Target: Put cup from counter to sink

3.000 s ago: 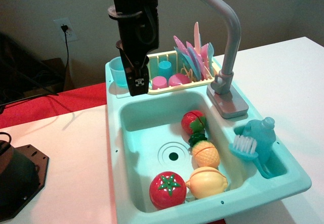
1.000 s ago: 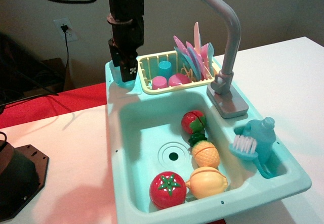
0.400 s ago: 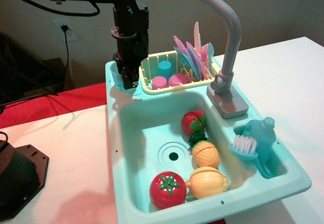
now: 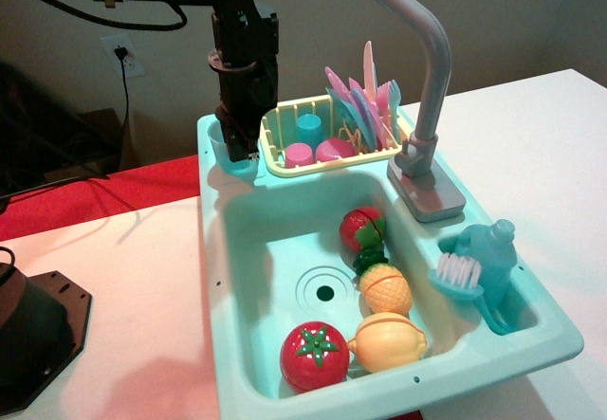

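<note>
The pale teal cup (image 4: 218, 144) stands upright on the counter ledge (image 4: 216, 177) at the sink unit's back left corner. My gripper (image 4: 243, 151) hangs straight down at the cup's right side, and its dark fingers hide the cup's right half. I cannot tell whether a finger is inside the cup or whether the jaws are closed on its wall. The sink (image 4: 275, 249) lies in front, with a ringed drain (image 4: 324, 293) and a tall grey faucet (image 4: 429, 79).
A yellow dish rack (image 4: 285, 162) with pink cups, a blue cup and plates stands right of the gripper. Toy strawberry (image 4: 363, 228), pineapple (image 4: 385, 289), lemon (image 4: 387, 341) and tomato (image 4: 313, 356) lie in the basin. A blue bottle with brush (image 4: 479, 264) stands at right. A black object (image 4: 33, 335) is at far left.
Over three seconds the gripper came down from above the ledge to the cup. Since 0.4 s ago it has barely moved; the cup stays on the ledge.
</note>
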Robot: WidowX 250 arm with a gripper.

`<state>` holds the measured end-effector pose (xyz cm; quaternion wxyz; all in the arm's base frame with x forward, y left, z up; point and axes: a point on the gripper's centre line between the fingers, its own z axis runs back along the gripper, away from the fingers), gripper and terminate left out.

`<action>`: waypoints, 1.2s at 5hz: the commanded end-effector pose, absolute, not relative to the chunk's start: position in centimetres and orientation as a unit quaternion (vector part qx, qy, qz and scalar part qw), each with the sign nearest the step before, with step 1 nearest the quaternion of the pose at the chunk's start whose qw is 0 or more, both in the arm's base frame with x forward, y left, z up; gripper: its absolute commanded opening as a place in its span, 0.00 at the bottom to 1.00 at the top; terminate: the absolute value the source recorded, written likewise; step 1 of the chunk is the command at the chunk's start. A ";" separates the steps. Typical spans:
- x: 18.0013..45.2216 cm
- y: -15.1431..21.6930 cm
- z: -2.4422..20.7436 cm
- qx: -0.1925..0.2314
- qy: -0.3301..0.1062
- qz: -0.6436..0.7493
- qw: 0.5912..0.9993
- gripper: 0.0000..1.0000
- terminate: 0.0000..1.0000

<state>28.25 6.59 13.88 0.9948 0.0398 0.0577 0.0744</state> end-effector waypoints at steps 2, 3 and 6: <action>29.6 2.0 16.3 0.053 0.024 0.029 0.998 0.00 0.00; 30.2 -1.5 16.6 0.044 0.019 -0.006 0.999 0.00 0.00; 30.5 -3.8 13.9 0.044 0.028 -0.007 0.999 0.00 0.00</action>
